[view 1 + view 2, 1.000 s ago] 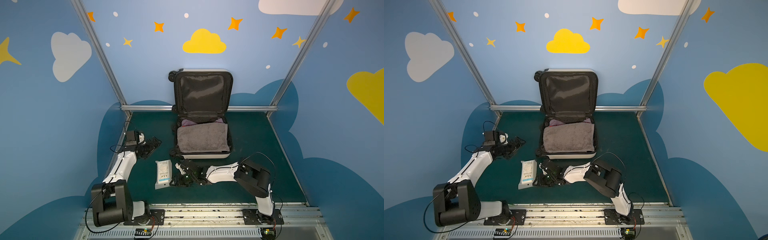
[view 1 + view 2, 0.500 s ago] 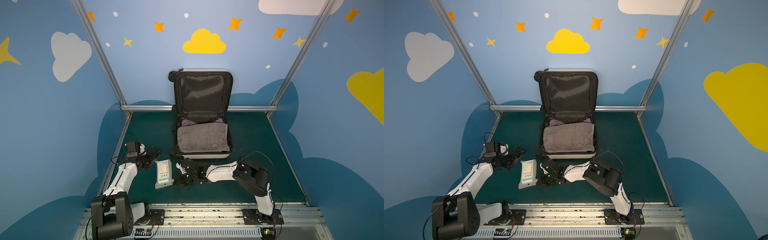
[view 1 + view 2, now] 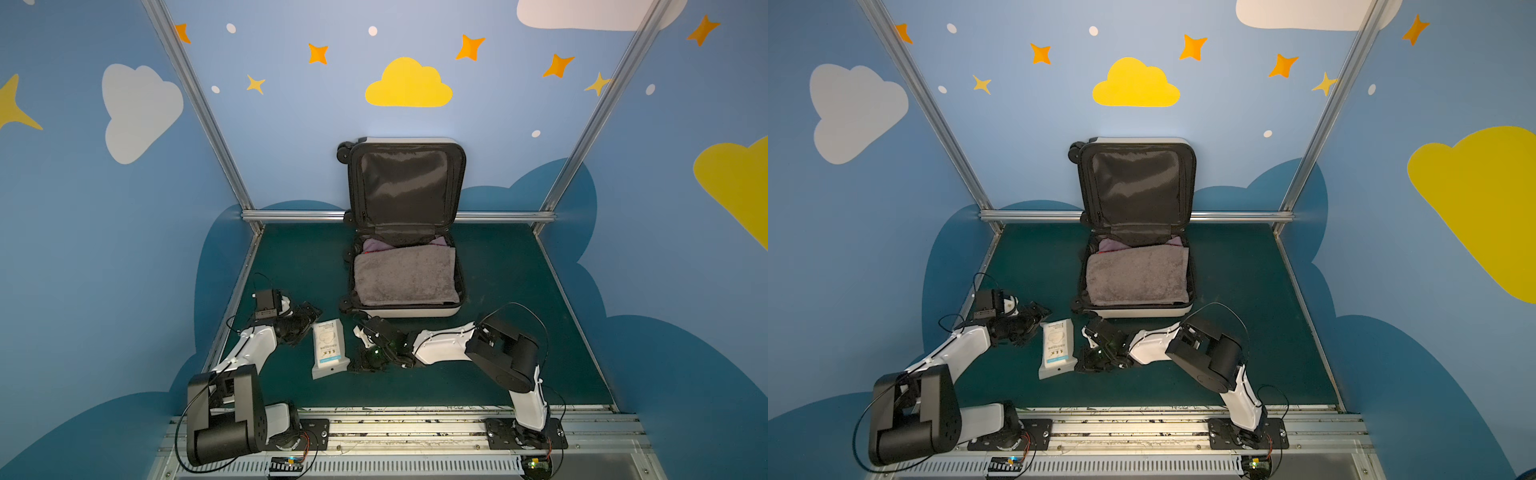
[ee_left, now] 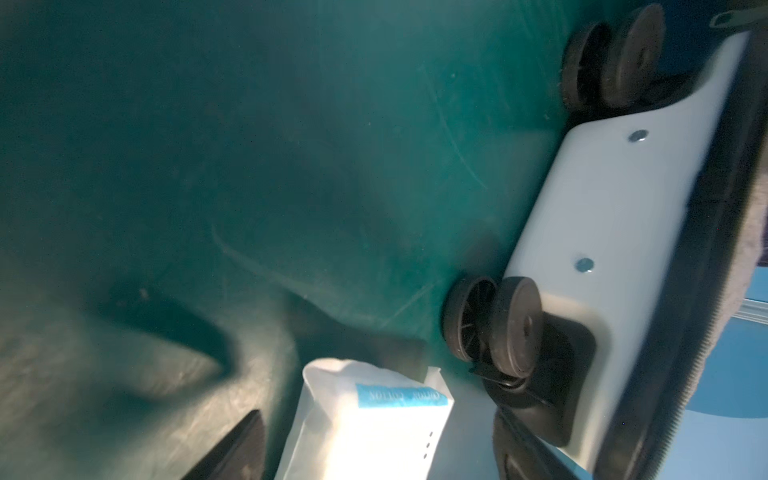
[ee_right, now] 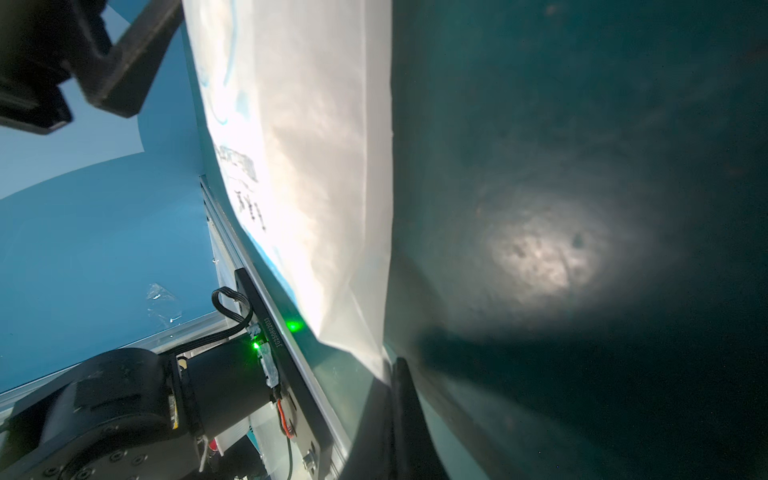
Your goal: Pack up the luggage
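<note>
The luggage lies open at the back of the green mat, lid up against the wall, with a grey towel inside. Its white shell and black wheels show in the left wrist view. A white packet lies on the mat in front of it. My left gripper is open, its fingers on either side of the packet's far end. My right gripper is shut on the thin corner flap of the packet.
A pink-purple garment peeks out under the towel. Blue walls with aluminium posts close in three sides, and a metal rail carrying both arm bases runs along the front. The left arm's base shows in the right wrist view.
The left arm has swung from the far left towards me to the packet, and its jaws have narrowed a little. The right gripper has shut at the packet's corner.
</note>
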### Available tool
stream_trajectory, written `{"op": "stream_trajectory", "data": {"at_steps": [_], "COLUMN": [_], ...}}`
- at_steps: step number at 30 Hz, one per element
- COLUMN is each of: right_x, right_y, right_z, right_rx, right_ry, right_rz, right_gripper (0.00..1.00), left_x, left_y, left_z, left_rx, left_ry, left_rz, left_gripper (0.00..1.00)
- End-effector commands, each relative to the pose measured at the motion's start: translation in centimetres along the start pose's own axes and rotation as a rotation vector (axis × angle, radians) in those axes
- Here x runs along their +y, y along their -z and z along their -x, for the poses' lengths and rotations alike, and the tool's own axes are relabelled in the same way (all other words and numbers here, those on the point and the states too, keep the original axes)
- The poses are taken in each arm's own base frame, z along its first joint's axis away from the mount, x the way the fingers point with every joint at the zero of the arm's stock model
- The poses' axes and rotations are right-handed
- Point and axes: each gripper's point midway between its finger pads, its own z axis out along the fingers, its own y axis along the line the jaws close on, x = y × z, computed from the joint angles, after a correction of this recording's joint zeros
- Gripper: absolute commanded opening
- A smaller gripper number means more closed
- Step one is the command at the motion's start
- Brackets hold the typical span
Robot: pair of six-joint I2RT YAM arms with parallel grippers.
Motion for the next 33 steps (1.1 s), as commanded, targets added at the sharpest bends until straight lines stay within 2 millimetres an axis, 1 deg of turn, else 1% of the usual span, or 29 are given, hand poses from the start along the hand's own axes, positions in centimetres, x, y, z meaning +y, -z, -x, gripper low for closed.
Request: {"op": "stream_trajectory", "data": {"at_steps": [1,10,13,18,19,20,24,29,30,33], "right_x": [-0.2,-0.3,-0.2,-0.1,-0.1,-0.2,-0.2,0.1,0.1,0.4], "right_y": [0.3,0.2,0.1,0.1,0.1,0.1,0.2,0.3,0.3,0.5], "right_z": [0.0,0.0,0.1,0.2,0.2,0.1,0.2,0.1,0.1,0.1], "right_rx": [0.001,0.01,0.014,0.014,0.014,0.015,0.014,0.015,0.018,0.021], "right_ry": [0.004,0.003,0.003,0.005,0.005,0.004,0.004,0.014,0.017,0.032], "right_rz": [0.003,0.007,0.011,0.015,0.015,0.014,0.015,0.019,0.02,0.018], "right_gripper": [0.0,0.0,0.0,0.0,0.0,0.0,0.0,0.0,0.0,0.0], "left_x": [-0.4,-0.3,0.0,0.5,0.6,0.7,0.9,0.8,0.7,0.4], "left_y": [-0.5,-1.3,-1.8,-2.4,-2.5,-2.6,-2.9,-3.0,-2.9,-2.5], "left_z": [0.2,0.4,0.3,0.1,0.2,0.2,0.2,0.1,0.2,0.2], "left_rx": [0.009,0.016,0.027,0.039,0.039,0.04,0.047,0.05,0.049,0.039], "left_ry": [-0.022,-0.016,-0.014,0.001,0.004,0.008,0.013,0.011,0.012,0.003], "left_rz": [-0.035,-0.043,-0.04,-0.029,-0.026,-0.024,-0.02,-0.021,-0.023,-0.03], "left_gripper": [0.78,0.63,0.6,0.58,0.55,0.49,0.28,0.06,0.03,0.03]}}
